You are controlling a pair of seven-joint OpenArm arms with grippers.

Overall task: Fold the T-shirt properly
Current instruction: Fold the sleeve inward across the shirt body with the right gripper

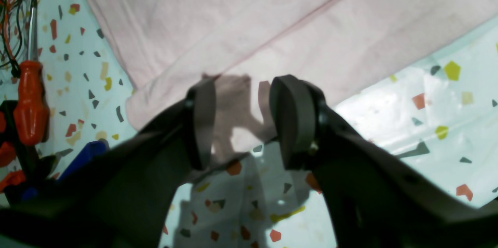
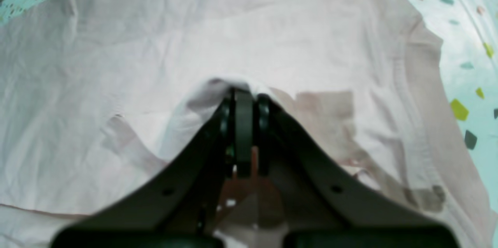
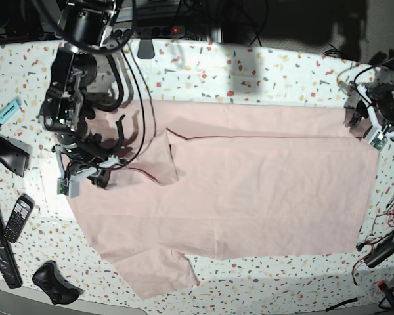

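T-shirt: the pale pink T-shirt (image 3: 249, 177) is lying spread across the middle of the base view, plain side up, reaching from the left arm's side at the frame's right to the right arm's side at the frame's left.
Right end effector: the right end effector (image 2: 244, 100) is pinching a raised fold of the T-shirt, its jaws pressed together on the cloth; in the base view it is sitting at the shirt's left edge.
Left end effector: the left end effector (image 1: 241, 119) is hanging with its jaws spread apart and nothing between them, just over the shirt's hem where cloth meets surface.
Things around: an orange-handled screwdriver (image 1: 30, 100) is lying at the left edge of the left wrist view, beside a blue object (image 1: 83, 154) too blurred to name. A phone handset (image 3: 18, 218) and a black controller (image 3: 52, 282) are lying at the lower left of the base view, a turquoise marker (image 3: 6, 111) at the upper left.
Surface: the surface (image 3: 262, 72) is showing white with coloured terrazzo flecks.
Room: cables and a power strip (image 3: 164, 27) are running along the top edge of the base view.
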